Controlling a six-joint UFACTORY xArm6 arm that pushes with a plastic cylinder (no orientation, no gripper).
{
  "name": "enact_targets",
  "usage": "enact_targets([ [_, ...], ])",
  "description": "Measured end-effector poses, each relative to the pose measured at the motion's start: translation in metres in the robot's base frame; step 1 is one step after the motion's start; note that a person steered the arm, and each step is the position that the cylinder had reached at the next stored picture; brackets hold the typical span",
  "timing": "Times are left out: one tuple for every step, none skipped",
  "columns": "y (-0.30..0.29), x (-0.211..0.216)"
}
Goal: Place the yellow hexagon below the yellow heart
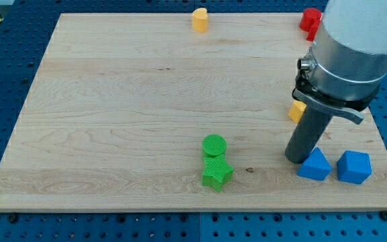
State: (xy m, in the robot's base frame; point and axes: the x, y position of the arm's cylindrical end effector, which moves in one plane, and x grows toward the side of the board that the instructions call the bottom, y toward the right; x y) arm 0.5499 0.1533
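The yellow heart [200, 19] sits at the board's top edge, a little right of centre. The yellow hexagon [295, 111] lies near the view's right, mostly hidden behind my rod, so only its left part shows. My tip [299, 160] rests on the board below the hexagon, right beside the upper left of a blue triangular block [314, 165]. I cannot tell whether the rod touches the hexagon.
A blue block [353, 167] lies right of the triangular one near the bottom right corner. A green circle [214, 145] and a green star [217, 174] sit together at bottom centre. A red block [309, 20] is at the top right, partly behind the arm.
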Motion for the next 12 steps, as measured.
enact_targets([
  [0.015,0.0],
  [0.034,0.0],
  [0.05,-0.017],
  [0.055,-0.047],
  [0.041,-0.07],
  [0.02,-0.093],
  [0.001,-0.12],
  [-0.013,-0.147],
  [-0.027,-0.172],
  [-0.036,-0.191],
  [-0.039,-0.193],
  [-0.027,-0.162],
])
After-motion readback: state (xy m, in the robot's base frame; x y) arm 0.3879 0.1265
